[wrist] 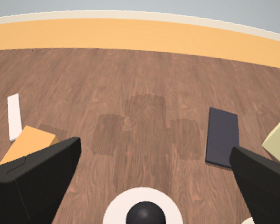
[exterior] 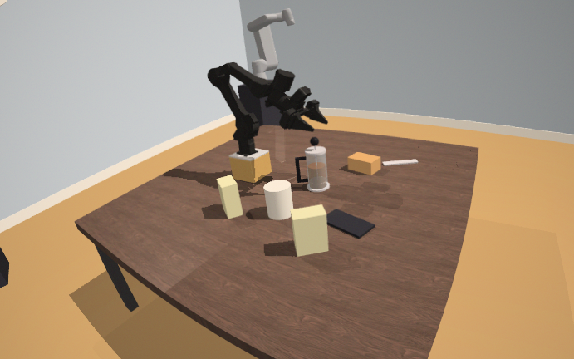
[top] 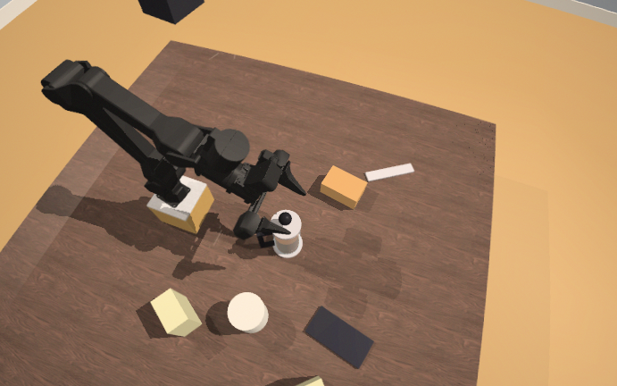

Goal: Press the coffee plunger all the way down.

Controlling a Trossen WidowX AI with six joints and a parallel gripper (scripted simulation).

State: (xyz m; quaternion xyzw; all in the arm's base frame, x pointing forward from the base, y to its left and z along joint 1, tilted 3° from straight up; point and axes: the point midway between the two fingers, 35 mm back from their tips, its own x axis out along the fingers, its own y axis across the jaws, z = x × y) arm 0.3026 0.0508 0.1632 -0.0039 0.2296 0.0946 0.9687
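The coffee press (top: 287, 245) (exterior: 317, 171) (wrist: 115, 214) stands upright on the table, its black handle toward the arm's side. Brown coffee shows in its lower part. Its black plunger knob (top: 285, 219) (exterior: 314, 140) (wrist: 146, 215) stands a little above the white lid, with a short piece of rod showing between them. My gripper (top: 296, 213) (exterior: 320, 126) (wrist: 158, 150) is wide open and empty. Its fingertips are above the knob, apart from it. In the wrist view the knob is at the bottom edge, between and below the fingers.
An orange block (top: 344, 186) (exterior: 363, 164) (wrist: 31, 144) and a white strip (top: 389, 172) (exterior: 399, 162) lie beyond the press. A white cylinder (top: 246, 312) (exterior: 278, 199), a dark slab (top: 338, 337) (exterior: 350, 223) (wrist: 222, 137) and pale yellow blocks (top: 175, 312) (exterior: 309, 232) are on its other side.
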